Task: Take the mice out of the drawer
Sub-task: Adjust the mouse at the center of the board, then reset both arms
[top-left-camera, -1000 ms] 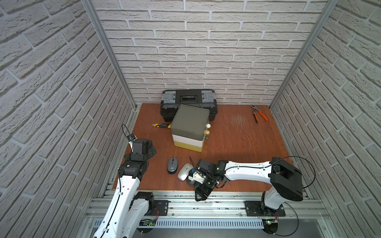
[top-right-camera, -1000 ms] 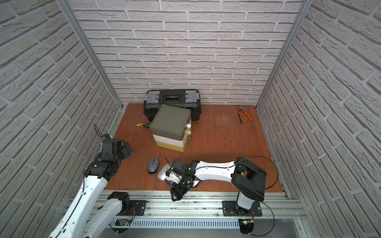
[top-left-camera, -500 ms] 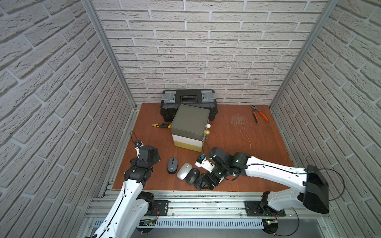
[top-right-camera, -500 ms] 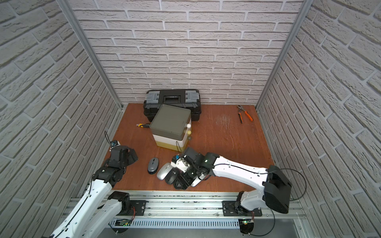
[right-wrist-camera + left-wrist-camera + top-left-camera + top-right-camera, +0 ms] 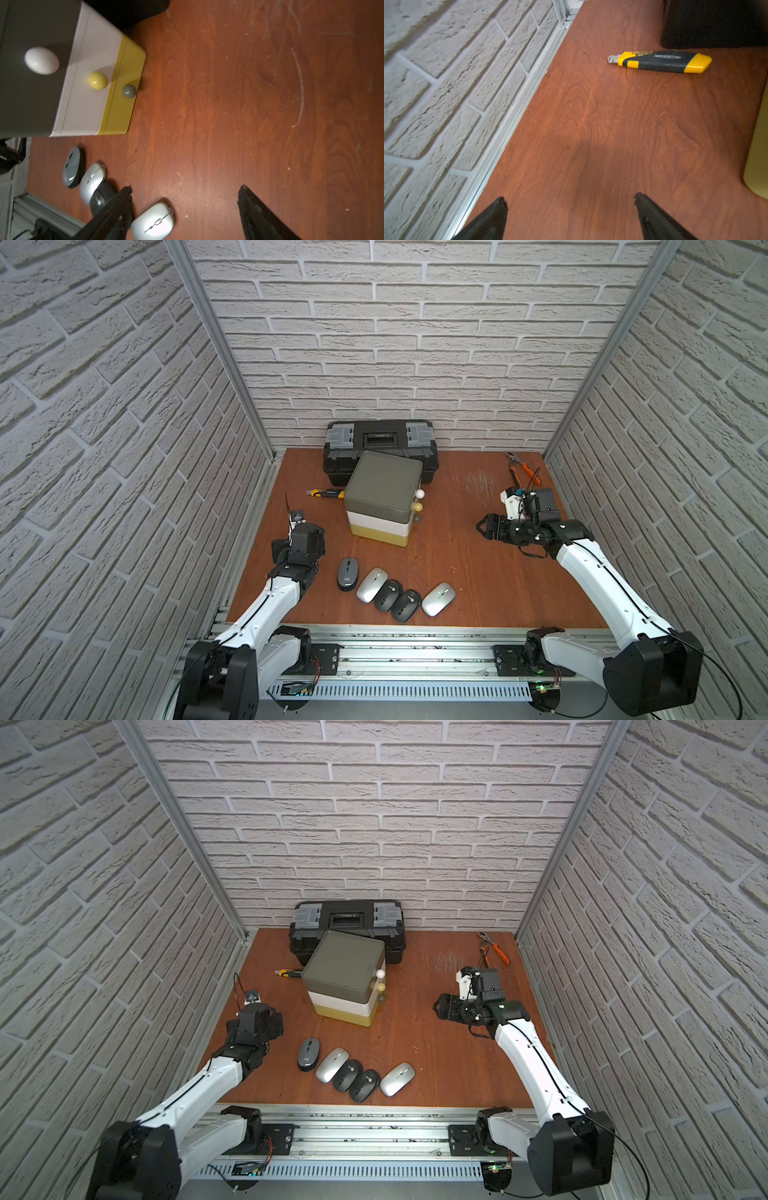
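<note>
Five mice lie in a curved row on the wooden table near its front edge: a dark grey one [image 5: 347, 573], a silver one [image 5: 372, 579], two black ones [image 5: 387, 595] [image 5: 406, 605], and a second silver one [image 5: 438, 599] [image 5: 153, 222]. Behind them stands the small drawer unit [image 5: 382, 497], grey over white over yellow, its three knobbed fronts looking pushed in. My right gripper [image 5: 482, 526] [image 5: 185, 189] hangs open and empty at the right, pointing toward the unit. My left gripper [image 5: 298, 539] [image 5: 569, 199] is open and empty over bare wood by the left wall.
A black toolbox [image 5: 380, 448] sits against the back wall behind the drawer unit. A yellow-black utility knife [image 5: 660, 61] lies left of the unit. Orange-handled pliers [image 5: 523, 468] lie at the back right. Brick walls close three sides; a metal rail runs along the front.
My right gripper has swung from the mice at the front edge back to the right side, empty, with a silver mouse now lying at the right end of the row. The left arm shifted slightly.
</note>
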### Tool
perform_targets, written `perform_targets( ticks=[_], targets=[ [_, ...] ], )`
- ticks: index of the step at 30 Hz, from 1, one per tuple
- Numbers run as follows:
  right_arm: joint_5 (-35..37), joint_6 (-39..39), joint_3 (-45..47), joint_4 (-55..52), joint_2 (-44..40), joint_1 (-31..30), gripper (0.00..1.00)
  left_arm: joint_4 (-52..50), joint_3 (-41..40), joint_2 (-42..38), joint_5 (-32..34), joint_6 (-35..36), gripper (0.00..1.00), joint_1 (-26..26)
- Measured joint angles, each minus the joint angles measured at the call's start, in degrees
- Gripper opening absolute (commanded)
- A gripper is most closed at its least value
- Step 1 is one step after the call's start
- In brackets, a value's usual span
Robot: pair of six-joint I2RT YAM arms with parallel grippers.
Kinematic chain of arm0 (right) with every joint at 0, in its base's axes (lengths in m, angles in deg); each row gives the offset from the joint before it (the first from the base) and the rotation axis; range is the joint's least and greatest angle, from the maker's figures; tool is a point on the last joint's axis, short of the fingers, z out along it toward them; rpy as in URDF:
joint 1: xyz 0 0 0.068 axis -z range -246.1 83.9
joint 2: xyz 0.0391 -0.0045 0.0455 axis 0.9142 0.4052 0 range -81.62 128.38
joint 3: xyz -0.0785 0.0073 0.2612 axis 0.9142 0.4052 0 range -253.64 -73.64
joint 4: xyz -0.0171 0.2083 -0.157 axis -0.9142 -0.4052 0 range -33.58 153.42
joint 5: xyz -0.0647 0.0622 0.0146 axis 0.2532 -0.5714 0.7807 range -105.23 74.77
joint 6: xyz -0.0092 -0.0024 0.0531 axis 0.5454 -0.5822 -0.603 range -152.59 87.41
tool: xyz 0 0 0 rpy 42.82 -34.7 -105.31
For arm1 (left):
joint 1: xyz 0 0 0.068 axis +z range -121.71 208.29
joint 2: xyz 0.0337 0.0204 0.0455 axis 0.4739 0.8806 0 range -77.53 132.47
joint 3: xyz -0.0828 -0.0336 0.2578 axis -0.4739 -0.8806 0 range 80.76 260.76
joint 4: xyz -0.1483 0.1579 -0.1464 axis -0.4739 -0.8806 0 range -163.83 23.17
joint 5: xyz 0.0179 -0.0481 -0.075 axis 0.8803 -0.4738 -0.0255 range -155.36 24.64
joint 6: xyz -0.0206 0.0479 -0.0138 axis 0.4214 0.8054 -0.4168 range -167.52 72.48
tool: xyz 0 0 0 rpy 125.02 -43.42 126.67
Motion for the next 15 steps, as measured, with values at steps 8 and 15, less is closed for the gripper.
perform_targets(
  ticks=[8, 15],
  targets=[
    [1.38, -1.44, 0.04, 4.31, 11.58, 1.40, 0.83, 18.08, 3.10, 20.57, -12.68, 11.10, 0.98, 2.38],
    [7.17, -1.01, -1.64, 7.76, 15.78, 2.25, 0.84, 20.87, 12.15, 29.18, -18.93, 14.97, 0.98, 3.13]
  ],
)
